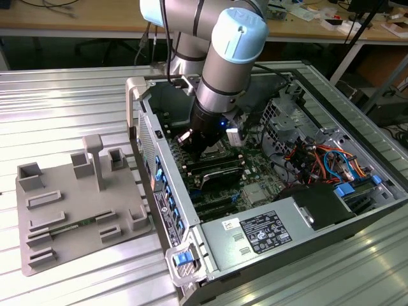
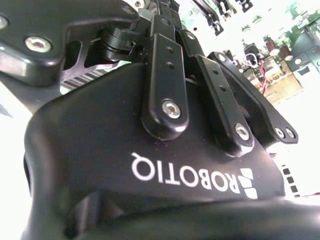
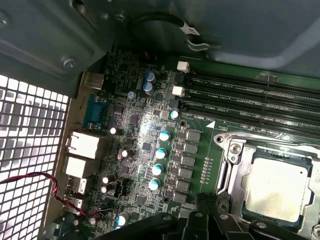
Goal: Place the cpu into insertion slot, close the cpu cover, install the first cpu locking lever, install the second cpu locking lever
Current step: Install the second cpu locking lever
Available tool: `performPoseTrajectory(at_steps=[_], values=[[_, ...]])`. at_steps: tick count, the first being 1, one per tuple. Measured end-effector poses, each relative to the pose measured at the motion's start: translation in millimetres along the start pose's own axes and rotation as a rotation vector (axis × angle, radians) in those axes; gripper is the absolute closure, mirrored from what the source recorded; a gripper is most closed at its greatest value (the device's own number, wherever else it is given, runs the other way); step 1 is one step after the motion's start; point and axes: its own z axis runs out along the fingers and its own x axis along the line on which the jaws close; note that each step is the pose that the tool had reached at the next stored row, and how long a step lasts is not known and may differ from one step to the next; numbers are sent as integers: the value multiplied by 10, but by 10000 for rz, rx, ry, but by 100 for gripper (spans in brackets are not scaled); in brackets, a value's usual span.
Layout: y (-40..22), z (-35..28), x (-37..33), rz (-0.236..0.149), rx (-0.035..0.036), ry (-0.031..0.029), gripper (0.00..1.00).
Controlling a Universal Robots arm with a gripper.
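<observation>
Item: cpu (image 3: 275, 189), flat square chip with a dull silver top, seated in the insertion slot (image 3: 235, 172) on the green motherboard (image 3: 150, 135). A metal frame, the cpu cover (image 3: 235, 150), borders the chip on the sides in view; whether it is latched cannot be told.

Beside the slot: long black memory slots (image 3: 250, 100) in parallel rows, and a column of small teal-topped capacitors (image 3: 160, 152) with grey square components next to them.

Tool (image 3: 210, 220): dark linkage at the edge of the first wrist view, just beside the chip; its black body and finger links (image 2: 165, 75) show in the second wrist view. It is closed, holding nothing.

Enclosure: open computer case (image 1: 191, 223) lying on a ribbed metal bench (image 1: 64, 102), the arm (image 1: 223, 70) reaching down into it.

On the exterior view's left: 1 grey fixture tray (image 1: 70, 210) with raised holders, on the bench beside the case.
</observation>
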Motion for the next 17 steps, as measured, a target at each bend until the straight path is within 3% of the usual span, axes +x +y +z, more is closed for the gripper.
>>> performPoseTrajectory(at_steps=[2, 6, 8, 10, 11, 14, 17], values=[[-5, 8, 1, -34, -83, -21, 89], [-11, -11, 2, -35, -89, -30, 89], [-8, -85, 3, -35, -88, -25, 89], [-8, -108, -2, -35, -90, -26, 89], [-16, -110, -41, -32, -108, -2, 89], [-72, -118, -291, -24, -215, 195, 89], [-92, -128, -381, -23, -224, 237, 89]])
